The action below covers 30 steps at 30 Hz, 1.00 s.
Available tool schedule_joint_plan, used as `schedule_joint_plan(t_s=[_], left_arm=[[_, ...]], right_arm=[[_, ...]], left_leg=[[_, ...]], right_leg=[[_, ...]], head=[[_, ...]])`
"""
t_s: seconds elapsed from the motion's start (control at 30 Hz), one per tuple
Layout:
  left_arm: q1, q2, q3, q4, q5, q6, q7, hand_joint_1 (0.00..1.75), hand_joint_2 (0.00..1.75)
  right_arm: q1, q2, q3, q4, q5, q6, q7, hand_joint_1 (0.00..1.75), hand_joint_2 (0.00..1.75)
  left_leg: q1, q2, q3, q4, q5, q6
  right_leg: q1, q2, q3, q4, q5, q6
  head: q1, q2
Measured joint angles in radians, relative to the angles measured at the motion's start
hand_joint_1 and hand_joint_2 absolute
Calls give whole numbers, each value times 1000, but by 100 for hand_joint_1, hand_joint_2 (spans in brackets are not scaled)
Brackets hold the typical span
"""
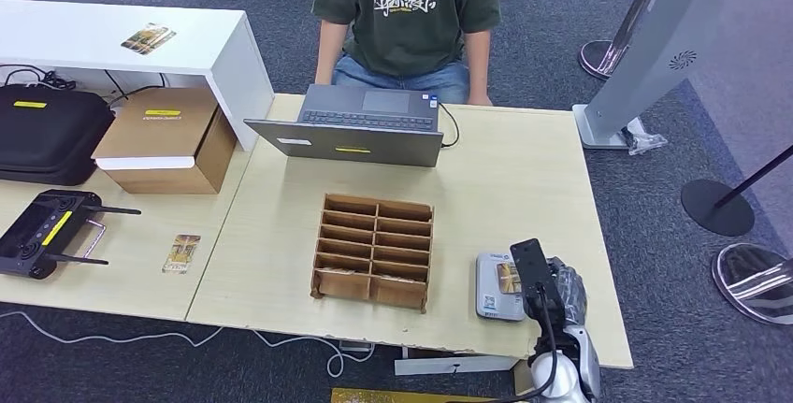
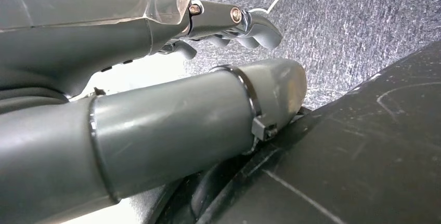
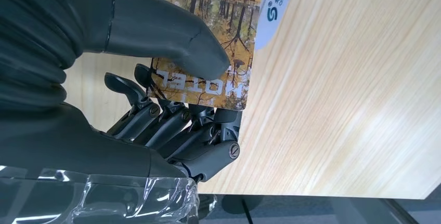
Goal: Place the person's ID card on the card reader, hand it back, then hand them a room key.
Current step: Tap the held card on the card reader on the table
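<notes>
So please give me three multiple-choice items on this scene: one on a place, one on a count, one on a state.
1. Where is the card reader?
A. right of the wooden rack
B. on the white shelf
C. under the laptop

2. How many columns of slots does the rack have?
A. one
B. two
C. four

3. What is the right hand doing?
A. hanging open
B. pinching the card
C. pressing a laptop key

Answers:
1 A, the reader lies on the table to the rack's right.
2 B, one divider splits the slots into two columns.
3 B, thumb and fingers clamp the card over the reader.
</notes>
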Motion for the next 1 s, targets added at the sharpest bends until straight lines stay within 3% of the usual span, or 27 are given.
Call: schedule_joint_plan(t_s=[1.0], left_arm=[[0, -1, 1, 0, 2, 0, 2, 0, 0]], right_arm=[[12, -6, -73, 33, -32, 52, -29, 175, 175]], left_leg=[[0, 0, 0, 0, 0, 0]], right_leg=[[0, 0, 0, 0, 0, 0]], head=[[0, 0]])
